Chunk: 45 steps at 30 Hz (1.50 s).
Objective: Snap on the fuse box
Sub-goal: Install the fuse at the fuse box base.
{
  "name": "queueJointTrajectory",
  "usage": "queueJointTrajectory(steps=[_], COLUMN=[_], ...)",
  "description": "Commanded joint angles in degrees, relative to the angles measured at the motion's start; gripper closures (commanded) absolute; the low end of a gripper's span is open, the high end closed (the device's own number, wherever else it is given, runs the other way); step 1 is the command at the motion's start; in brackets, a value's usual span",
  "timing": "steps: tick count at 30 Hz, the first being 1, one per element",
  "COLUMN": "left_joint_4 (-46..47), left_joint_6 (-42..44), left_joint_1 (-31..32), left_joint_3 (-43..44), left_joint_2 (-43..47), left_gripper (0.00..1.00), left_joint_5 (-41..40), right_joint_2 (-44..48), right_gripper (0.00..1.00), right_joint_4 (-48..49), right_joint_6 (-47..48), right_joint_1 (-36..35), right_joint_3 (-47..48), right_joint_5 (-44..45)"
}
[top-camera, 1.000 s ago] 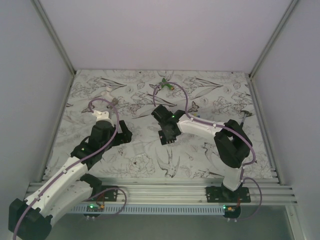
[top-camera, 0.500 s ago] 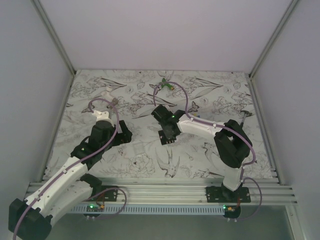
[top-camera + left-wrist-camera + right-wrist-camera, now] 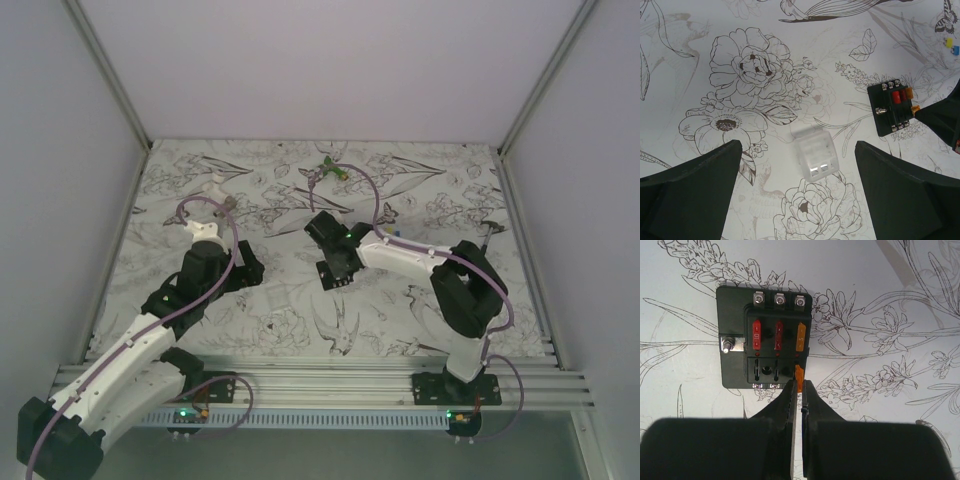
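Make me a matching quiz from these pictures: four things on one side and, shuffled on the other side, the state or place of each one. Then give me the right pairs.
Things:
1. left gripper
2. right gripper
3. fuse box
4. clear cover

States or places:
A. lies on the flowered mat, apart from the fuse box
B. pinches an orange fuse
C. stands wide open, holding nothing
D. has two red fuses seated in its upper row

Pairs: 1-C, 2-B, 3-D, 4-A.
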<state>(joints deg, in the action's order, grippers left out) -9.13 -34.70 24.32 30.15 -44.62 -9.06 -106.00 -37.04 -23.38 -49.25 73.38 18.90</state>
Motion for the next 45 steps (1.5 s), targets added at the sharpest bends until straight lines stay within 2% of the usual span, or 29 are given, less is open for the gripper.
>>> queueJointTrajectory(steps=[1,10,20,45], left_joint_4=[-1.22,-1.25,-1.25,-1.24], left_joint_6=[0.19,-0.10,-0.46,-0.46], left_joint_1=[-0.41,-0.41,-0.41,-0.41], left_joint_3=[1.40,1.40,1.23,1.14], left_joint_2=[0.59,0.85,1.20,1.55], left_gripper=[0.00,0.00,0.00,0.00], left_joint_5=[0.39,0.42,0.35,0.61], right_joint_2=[0.09,2.83,4.76,5.60], right_gripper=[1.00,1.00,1.00,1.00], right_joint_4=[1.50,4.10,6.41,9.10], right_joint_6=[-2.00,-4.13,-5.98,-1.79], right_joint_1=[0.39,2.15,1.65,0.73], right_joint_3=[-2.08,-5.24,-5.18,-6.06], right_joint_5=[-1.69,-7.05,-2.97,0.41])
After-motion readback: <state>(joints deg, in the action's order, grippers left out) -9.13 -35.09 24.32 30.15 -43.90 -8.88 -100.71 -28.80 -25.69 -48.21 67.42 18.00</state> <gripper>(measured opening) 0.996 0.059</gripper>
